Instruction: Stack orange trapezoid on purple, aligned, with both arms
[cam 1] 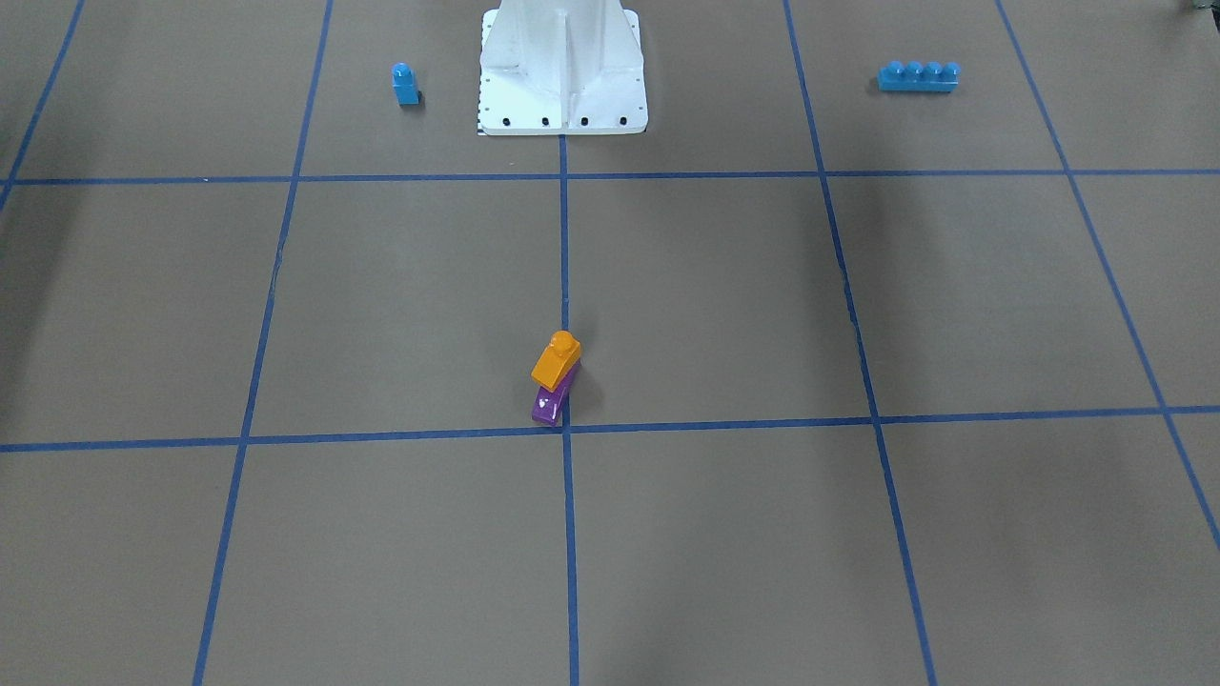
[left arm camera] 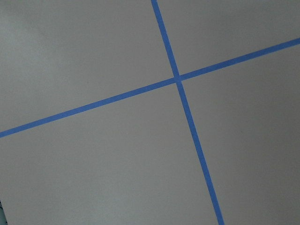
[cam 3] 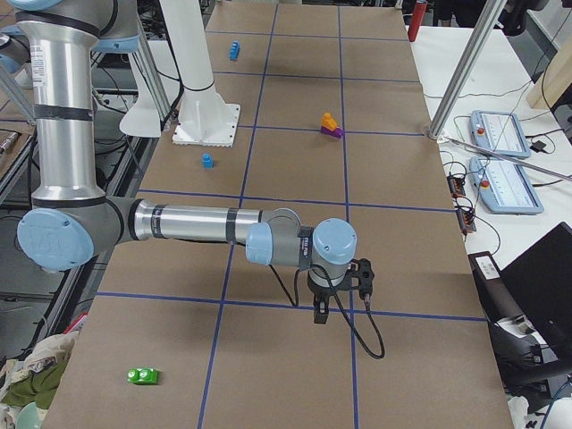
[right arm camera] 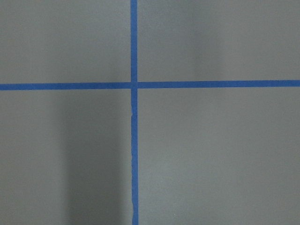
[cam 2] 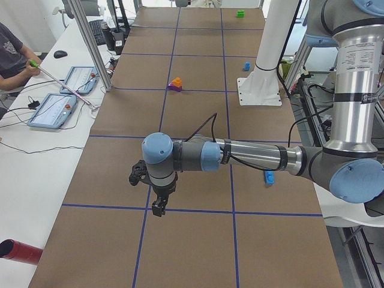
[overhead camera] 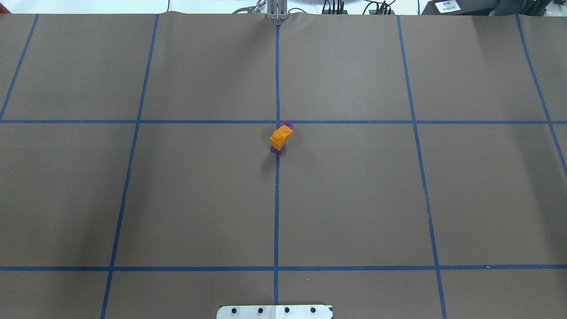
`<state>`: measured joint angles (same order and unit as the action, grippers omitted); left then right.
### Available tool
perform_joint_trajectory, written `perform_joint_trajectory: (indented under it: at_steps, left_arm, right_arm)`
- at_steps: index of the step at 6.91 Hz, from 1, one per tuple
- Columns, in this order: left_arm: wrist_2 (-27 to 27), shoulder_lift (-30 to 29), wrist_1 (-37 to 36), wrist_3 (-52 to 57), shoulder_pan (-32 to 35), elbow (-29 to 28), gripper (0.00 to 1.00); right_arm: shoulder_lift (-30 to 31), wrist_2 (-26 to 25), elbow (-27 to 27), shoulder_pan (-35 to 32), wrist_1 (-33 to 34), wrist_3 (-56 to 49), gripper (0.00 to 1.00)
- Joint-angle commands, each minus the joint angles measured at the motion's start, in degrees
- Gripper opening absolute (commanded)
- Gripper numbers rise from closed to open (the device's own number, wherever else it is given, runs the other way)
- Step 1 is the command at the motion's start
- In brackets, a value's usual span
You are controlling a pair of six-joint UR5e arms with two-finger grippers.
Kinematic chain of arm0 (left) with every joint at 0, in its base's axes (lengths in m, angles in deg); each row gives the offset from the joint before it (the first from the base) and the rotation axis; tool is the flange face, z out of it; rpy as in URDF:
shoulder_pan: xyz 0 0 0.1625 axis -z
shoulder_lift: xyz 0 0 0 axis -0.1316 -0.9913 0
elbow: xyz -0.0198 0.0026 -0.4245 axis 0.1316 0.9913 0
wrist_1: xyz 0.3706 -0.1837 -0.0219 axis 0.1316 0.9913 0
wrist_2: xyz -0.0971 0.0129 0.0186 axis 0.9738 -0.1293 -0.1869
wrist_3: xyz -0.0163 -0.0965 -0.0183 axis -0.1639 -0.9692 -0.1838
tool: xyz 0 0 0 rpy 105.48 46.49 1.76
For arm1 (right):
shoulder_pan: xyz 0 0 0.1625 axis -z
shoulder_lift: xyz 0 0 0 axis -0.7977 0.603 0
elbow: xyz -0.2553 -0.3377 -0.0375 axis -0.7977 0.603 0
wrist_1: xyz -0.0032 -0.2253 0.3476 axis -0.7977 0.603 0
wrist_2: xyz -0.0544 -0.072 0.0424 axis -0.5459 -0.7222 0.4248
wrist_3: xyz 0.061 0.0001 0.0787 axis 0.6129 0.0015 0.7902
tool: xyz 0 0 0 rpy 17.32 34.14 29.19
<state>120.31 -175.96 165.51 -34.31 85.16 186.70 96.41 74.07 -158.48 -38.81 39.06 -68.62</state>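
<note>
Crossed by blue tape (cam 1: 564, 248), the brown desk (cam 1: 858, 305) carries the orange trapezoid (cam 1: 556, 361) seated on the purple (cam 1: 548, 408) at its centre, so stacking looks done; only alignment may need truing. Far off, the left hand (cam 2: 158, 209) and right hand (cam 3: 322, 315) hover; spread or pressed together, I cannot tell. No container shows.

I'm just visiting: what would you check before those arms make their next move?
1. Stacked: orange trapezoid sits on purple brick: ok.
2. Aligned: purple peeks out at both ends from overhead: not quite.
3. The left gripper is far from the stack: ok.
4. The right gripper is far from it: ok.
5. Grippers open or shut: cannot tell.
6. The small blue brick and long blue brick stand far off: ok.
</note>
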Motion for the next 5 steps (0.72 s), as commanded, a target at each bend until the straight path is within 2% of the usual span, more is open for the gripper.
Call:
perform_joint_trajectory:
  at_steps: [1,3,5]
  left_arm:
    - [0.49,0.93,-0.02,-0.12,0.0,-0.09,1.0]
    - [0.49,0.76,0.85,-7.29,-0.17,-0.18,1.0]
    - [0.49,0.59,0.94,-7.59,-0.35,-0.09,1.0]
  right_arm:
    - [0.32,0.14,-0.04,-0.04,-0.03,0.16,1.0]
    - [0.84,0.14,-0.39,-0.04,-0.03,0.08,1.0]
    - [1.29,0.14,-0.48,-0.04,-0.03,0.08,1.0]
